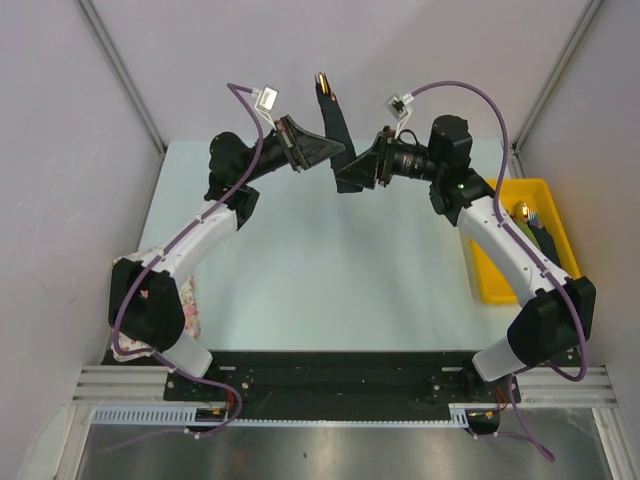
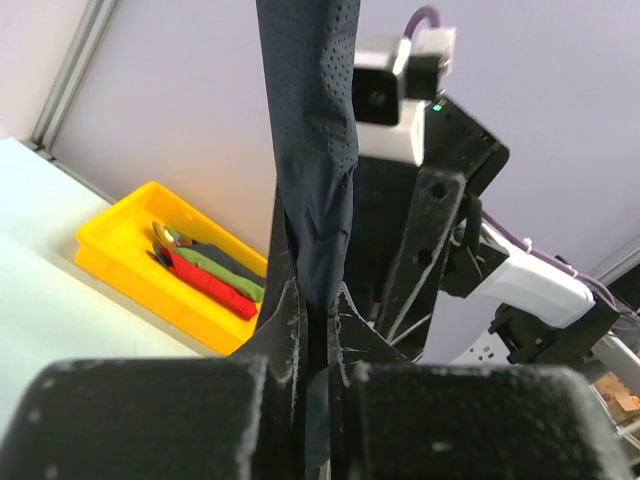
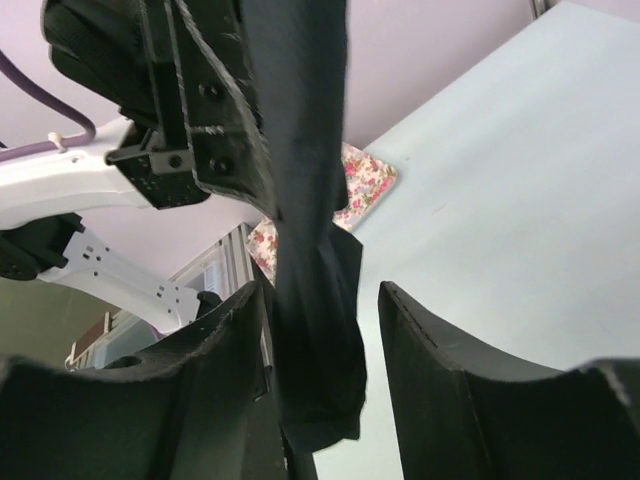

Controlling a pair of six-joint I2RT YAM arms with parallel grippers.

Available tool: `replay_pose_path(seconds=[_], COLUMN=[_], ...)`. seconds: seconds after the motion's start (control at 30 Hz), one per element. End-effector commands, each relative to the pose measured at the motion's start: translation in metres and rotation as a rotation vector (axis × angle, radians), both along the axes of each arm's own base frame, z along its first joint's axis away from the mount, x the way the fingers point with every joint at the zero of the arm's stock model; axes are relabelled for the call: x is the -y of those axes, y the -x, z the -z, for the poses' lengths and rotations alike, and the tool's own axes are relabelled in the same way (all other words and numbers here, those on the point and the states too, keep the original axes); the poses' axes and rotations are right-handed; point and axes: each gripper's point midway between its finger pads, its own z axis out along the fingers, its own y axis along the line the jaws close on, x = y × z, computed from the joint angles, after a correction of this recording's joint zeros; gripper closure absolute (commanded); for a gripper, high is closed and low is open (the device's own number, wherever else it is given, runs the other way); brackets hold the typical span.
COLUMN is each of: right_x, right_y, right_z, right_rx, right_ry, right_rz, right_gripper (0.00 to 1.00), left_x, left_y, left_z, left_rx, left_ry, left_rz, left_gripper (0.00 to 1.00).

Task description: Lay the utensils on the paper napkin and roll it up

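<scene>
Top: left gripper (image 1: 318,152) and right gripper (image 1: 352,176) meet above table (image 1: 330,270), black napkin roll (image 1: 334,120) between them, utensil (image 1: 322,80) poking from its far end, left wrist: left jaws clamped on roll, right wrist: right jaws parted, roll loose between.

Upright black napkin roll (image 1: 333,120), utensil (image 1: 322,80) protruding

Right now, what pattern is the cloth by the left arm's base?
Pink flowers on white; the folded cloth shows best in the right wrist view.
</scene>
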Motion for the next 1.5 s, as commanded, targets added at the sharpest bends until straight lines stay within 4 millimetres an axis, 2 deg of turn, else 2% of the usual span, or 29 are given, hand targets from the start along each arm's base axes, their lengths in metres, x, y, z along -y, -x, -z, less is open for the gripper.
replay_pose_path(seconds=[0.0, 0.1, 0.17, 0.23, 0.27, 0.3, 0.33, 0.57, 0.73, 0.87, 1.07, 1.33, 1.43, 1.47], right_x=[0.008, 0.011, 0.011, 0.01, 0.01, 0.011, 0.011, 0.016, 0.015, 0.01, 0.006, 0.005, 0.006, 0.006], right_y=[0.001, 0.001, 0.0, 0.0, 0.0, -0.002, -0.003, -0.012, -0.014, -0.013, -0.012, -0.018, -0.019, -0.018], right_z=[-0.017, -0.012, -0.016, -0.021, -0.024, -0.025, -0.028, -0.037, -0.045, -0.039, -0.032, -0.017, -0.015, -0.016], right_rx=[0.055, 0.04, 0.043, 0.045, 0.053, 0.051, 0.058, 0.087, 0.096, 0.057, 0.015, -0.049, -0.056, -0.054], right_ry=[0.011, 0.026, 0.016, -0.004, -0.011, -0.011, -0.015, -0.024, -0.047, -0.06, -0.073, -0.058, -0.056, -0.057], right_rz=[0.03, 0.04, 0.045, 0.041, 0.041, 0.055, 0.058, 0.13, 0.148, 0.121, 0.08, 0.055, 0.05, 0.05], right_gripper=[0.45, 0.44, 0.44, 0.39, 0.33, 0.2, 0.15, 0.14, 0.19, 0.28, 0.37, 0.4, 0.51, 0.6], left_x=[-0.008, -0.008, -0.008, -0.008, -0.008, -0.008, -0.008, -0.008, -0.006, -0.005, -0.005, -0.005, -0.004, -0.004], left_y=[0.003, 0.003, 0.003, 0.003, 0.003, 0.003, 0.002, -0.002, -0.006, -0.008, -0.01, -0.012, -0.013, -0.013], left_z=[-0.045, -0.044, -0.045, -0.045, -0.045, -0.045, -0.045, -0.043, -0.041, -0.041, -0.044, -0.05, -0.051, -0.05], left_rx=[0.117, 0.111, 0.112, 0.108, 0.104, 0.103, 0.102, 0.07, 0.038, 0.028, 0.031, 0.053, 0.057, 0.057], left_ry=[0.07, 0.072, 0.078, 0.079, 0.08, 0.082, 0.083, 0.088, 0.094, 0.1, 0.108, 0.117, 0.117, 0.116], left_rz=[-0.041, -0.041, -0.043, -0.042, -0.041, -0.043, -0.042, -0.052, -0.056, -0.058, -0.058, -0.059, -0.058, -0.058], left_gripper=[1.0, 1.0, 1.0, 1.0, 1.0, 1.0, 1.0, 1.0, 1.0, 1.0, 1.0, 1.0, 1.0, 1.0])
